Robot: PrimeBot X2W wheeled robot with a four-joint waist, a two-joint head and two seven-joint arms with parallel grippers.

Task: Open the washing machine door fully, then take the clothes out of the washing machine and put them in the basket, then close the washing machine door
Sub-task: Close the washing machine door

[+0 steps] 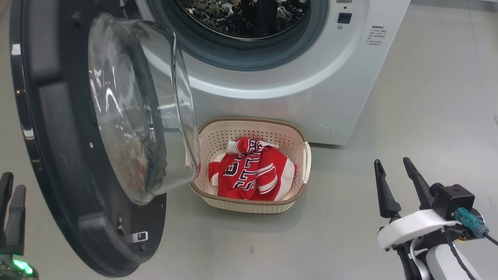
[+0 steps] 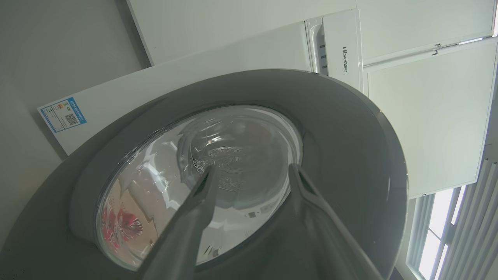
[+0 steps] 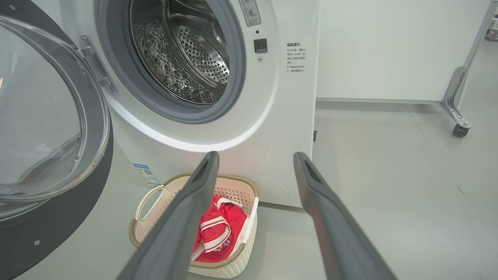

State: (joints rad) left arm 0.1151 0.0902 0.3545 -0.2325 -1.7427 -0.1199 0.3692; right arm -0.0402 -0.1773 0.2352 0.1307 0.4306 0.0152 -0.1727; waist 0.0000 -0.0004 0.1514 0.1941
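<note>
Red, white-striped garments [image 1: 249, 173] with navy block lettering lie heaped in a small cream perforated plastic basket [image 1: 251, 204] on the grey floor [image 1: 428, 97], just in front of the big white front-loading washing machine [image 1: 311, 85]. The machine's shiny steel drum [image 1: 245, 15] gapes, and its large round black-ringed glass door [image 1: 58, 136] stands wide open on the left. The left gripper [image 1: 13, 181] hangs beside the door's outer face, fingers spread and empty. The right gripper [image 1: 391, 160], equally spread and empty, hovers right of the basket, well apart from it.
</note>
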